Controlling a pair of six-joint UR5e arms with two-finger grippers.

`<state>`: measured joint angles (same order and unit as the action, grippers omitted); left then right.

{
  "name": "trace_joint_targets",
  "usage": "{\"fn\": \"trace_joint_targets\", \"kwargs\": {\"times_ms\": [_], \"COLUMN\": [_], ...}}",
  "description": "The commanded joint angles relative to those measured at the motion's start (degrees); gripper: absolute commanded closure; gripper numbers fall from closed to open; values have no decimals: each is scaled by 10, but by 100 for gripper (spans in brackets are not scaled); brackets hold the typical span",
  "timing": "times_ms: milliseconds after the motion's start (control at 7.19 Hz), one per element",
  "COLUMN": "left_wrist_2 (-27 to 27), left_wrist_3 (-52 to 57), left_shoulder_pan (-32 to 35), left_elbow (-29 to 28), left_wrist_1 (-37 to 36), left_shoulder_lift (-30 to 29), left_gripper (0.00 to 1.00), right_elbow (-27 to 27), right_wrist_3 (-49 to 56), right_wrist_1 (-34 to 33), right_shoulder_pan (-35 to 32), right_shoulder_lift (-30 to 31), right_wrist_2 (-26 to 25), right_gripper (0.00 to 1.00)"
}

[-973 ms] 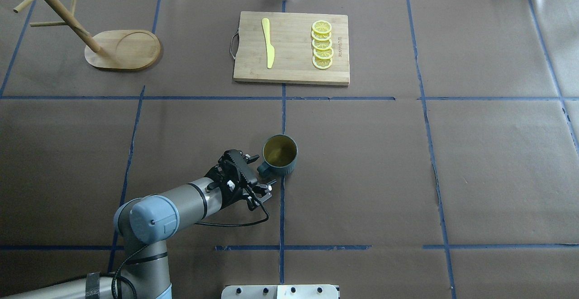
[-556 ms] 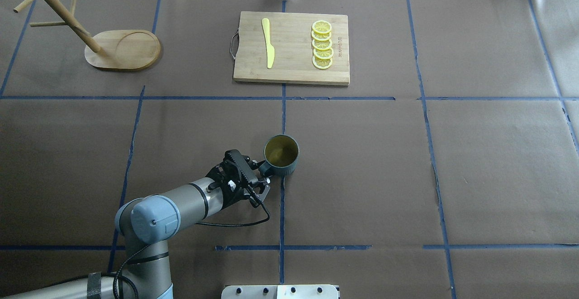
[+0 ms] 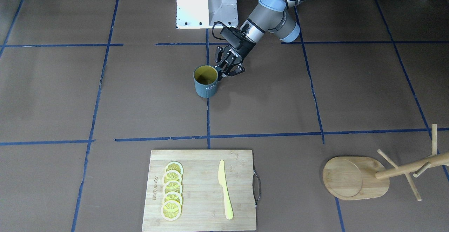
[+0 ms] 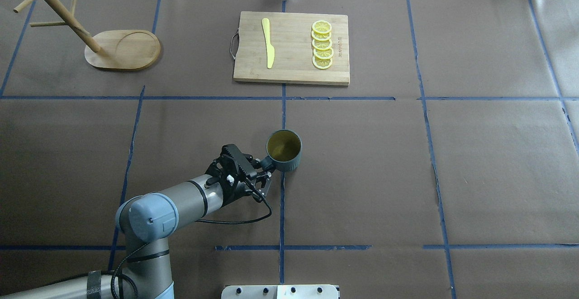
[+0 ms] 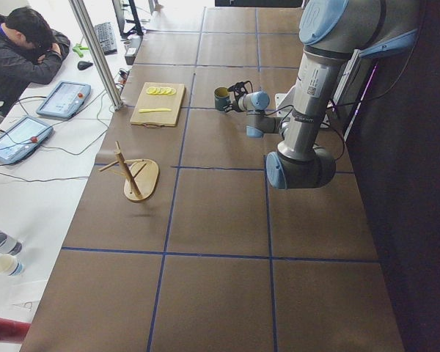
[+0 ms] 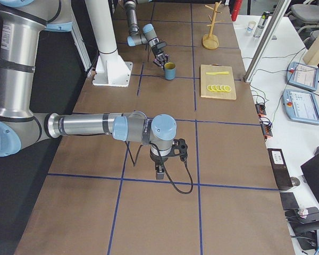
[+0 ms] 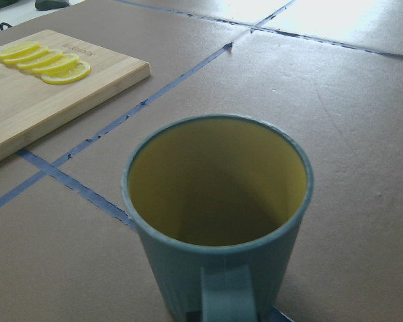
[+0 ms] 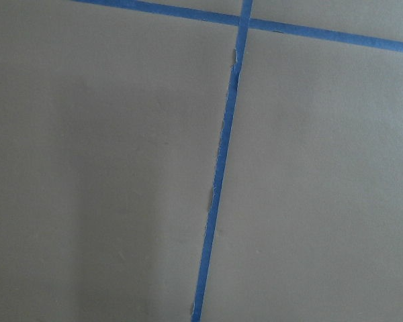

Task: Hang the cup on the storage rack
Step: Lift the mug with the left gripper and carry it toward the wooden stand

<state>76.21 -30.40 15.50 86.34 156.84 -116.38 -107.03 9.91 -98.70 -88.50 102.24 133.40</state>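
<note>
The dark blue-grey cup (image 4: pixel 283 150) with a yellow inside stands upright near the table's middle, its handle toward my left arm. It also shows in the front view (image 3: pixel 206 81) and fills the left wrist view (image 7: pixel 215 201). My left gripper (image 4: pixel 266 171) is shut on the cup's handle (image 7: pixel 227 295); I cannot tell whether the cup touches the table. The wooden storage rack (image 4: pixel 124 49) stands at the far left, its pegs bare (image 3: pixel 350 177). My right gripper (image 6: pixel 158 171) shows only in the right side view, and I cannot tell if it is open or shut.
A bamboo cutting board (image 4: pixel 291 48) lies at the far middle with a yellow knife (image 4: pixel 268 43) and several lemon slices (image 4: pixel 322 45) on it. Brown paper with blue tape lines covers the table. The right wrist view shows only paper and tape.
My left gripper's fingers have closed on the cup's handle. The cup has shifted slightly away from the robot and to the right.
</note>
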Motion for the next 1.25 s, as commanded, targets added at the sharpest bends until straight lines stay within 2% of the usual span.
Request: {"fn": "trace_joint_targets", "kwargs": {"times_ms": [0, 139, 556, 834, 1112], "left_wrist_2": [1, 2, 32, 122, 160], "left_wrist_3": [-227, -245, -483, -665, -836], "left_shoulder_pan": [25, 36, 88, 171, 247], "left_elbow": [1, 2, 3, 4, 2], "left_wrist_1": [28, 28, 31, 57, 55], "left_shoulder_lift": [4, 0, 0, 0, 0], "left_gripper": [100, 100, 100, 100, 100], "right_elbow": [1, 1, 0, 2, 2], "right_wrist_3": [0, 0, 0, 1, 1], "right_wrist_1": [0, 1, 1, 1, 1], "right_shoulder_pan": [0, 0, 0, 0, 1], "right_shoulder_lift": [-1, -1, -2, -11, -13], "right_wrist_2": [-1, -1, -1, -2, -2], "right_gripper": [0, 0, 0, 0, 0]}}
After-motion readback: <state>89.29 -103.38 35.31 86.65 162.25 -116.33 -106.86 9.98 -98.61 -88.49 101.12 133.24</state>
